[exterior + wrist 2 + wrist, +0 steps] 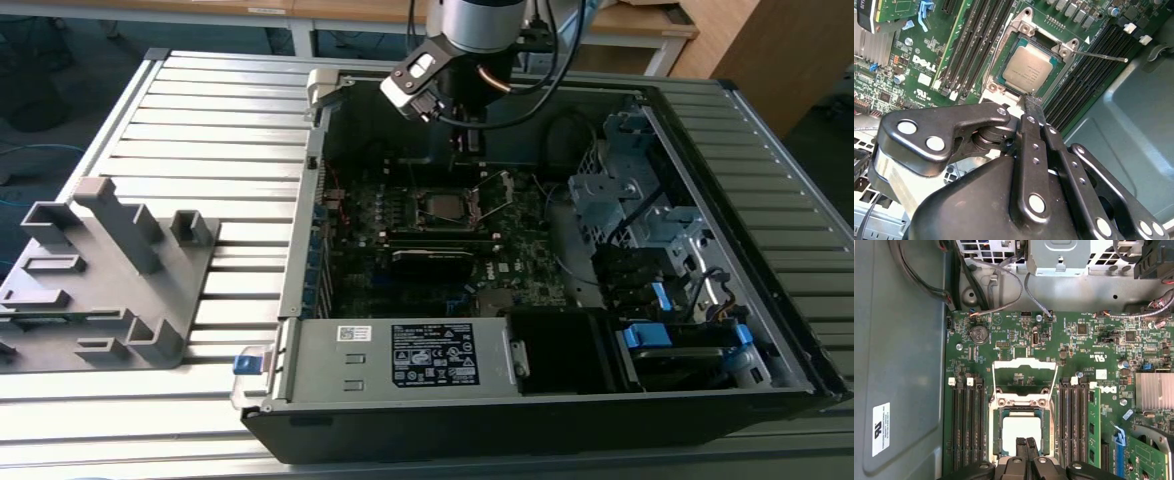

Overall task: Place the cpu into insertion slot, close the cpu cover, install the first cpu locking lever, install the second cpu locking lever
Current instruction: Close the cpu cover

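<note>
The cpu (1029, 70) lay flat in the insertion slot (1022, 27), and the cpu cover (1024, 361) stood open, folded back from it. My gripper (1033, 102) had its fingers pressed together, holding nothing, with the tip at the socket's edge. To close the cover, I judged a slow push on its frame best, well clear of the chip.

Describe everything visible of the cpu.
The cpu is a thin square chip with a pale silver-grey, metal-looking top and a narrow green border. It lies flat in the insertion slot, level with the motherboard. It is uncovered, since the cpu cover is swung open. The shut pincer hangs at one edge; whether it touches the chip cannot be told.
</note>
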`<state>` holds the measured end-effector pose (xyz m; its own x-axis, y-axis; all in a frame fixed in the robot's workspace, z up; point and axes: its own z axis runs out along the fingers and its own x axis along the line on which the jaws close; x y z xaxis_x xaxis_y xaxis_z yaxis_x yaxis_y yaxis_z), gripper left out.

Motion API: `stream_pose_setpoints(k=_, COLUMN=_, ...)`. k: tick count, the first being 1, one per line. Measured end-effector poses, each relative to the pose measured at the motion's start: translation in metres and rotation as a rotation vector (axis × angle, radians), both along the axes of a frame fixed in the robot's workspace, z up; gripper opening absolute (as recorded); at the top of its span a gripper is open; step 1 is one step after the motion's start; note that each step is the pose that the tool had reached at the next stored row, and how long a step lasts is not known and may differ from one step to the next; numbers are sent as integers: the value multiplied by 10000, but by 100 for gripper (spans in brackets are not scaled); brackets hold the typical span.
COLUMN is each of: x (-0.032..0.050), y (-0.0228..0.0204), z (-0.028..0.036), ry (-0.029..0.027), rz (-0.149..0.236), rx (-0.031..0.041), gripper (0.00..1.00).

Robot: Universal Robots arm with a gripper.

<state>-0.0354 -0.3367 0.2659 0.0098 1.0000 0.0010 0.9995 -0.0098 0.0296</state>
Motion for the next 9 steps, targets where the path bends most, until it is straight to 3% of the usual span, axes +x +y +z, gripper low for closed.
stream_pose_setpoints(k=9, x=122, y=0, z=-1, ry=0, rz=0, rx=1, gripper=11)
